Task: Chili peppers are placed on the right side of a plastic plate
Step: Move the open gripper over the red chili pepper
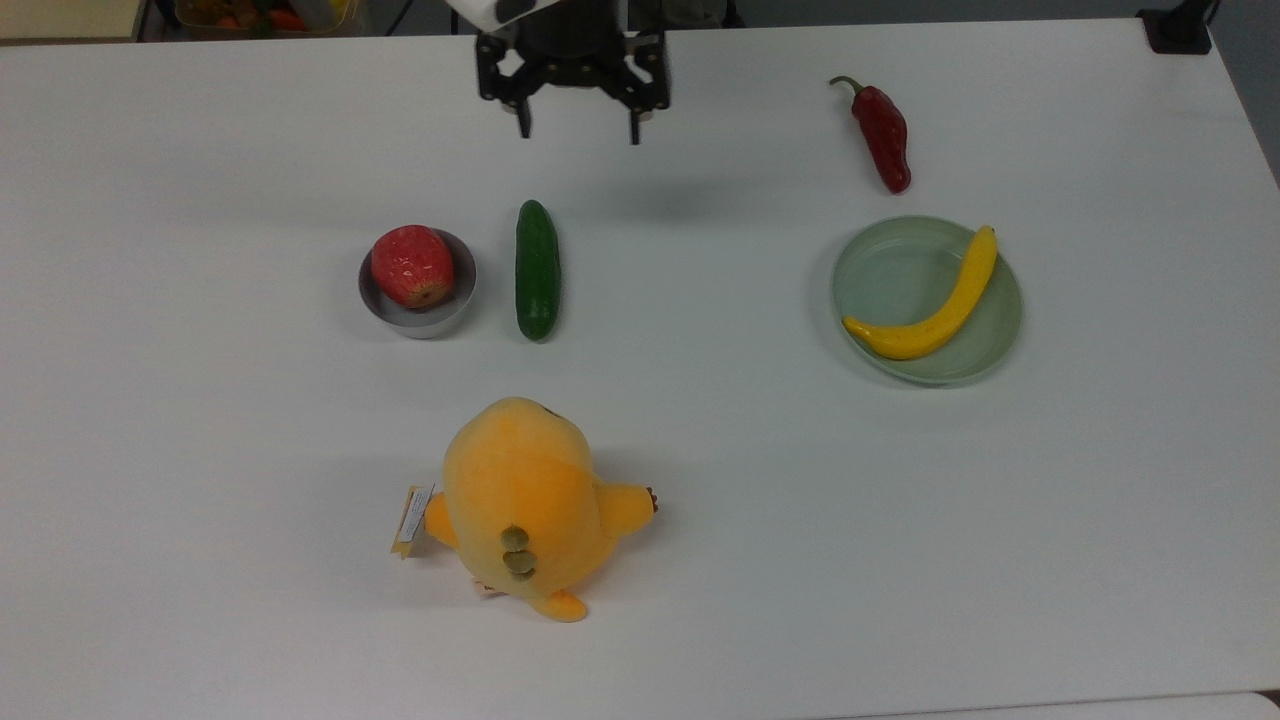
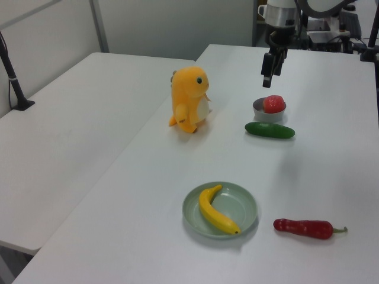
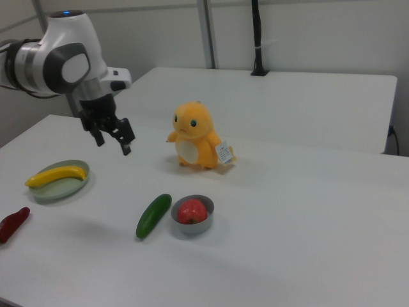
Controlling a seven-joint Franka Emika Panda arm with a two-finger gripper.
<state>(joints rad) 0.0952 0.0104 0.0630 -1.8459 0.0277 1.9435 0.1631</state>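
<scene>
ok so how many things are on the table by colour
red: 2, chili pepper and apple
green: 2, cucumber and plastic plate
yellow: 2, banana and plush toy
grey: 1, metal bowl
total: 7

Nothing readable anywhere, honestly. The only candidate is the small yellow-and-white paper tag (image 1: pixel 411 521) hanging off the orange plush toy (image 1: pixel 525 505). Its print can't be made out.
</scene>
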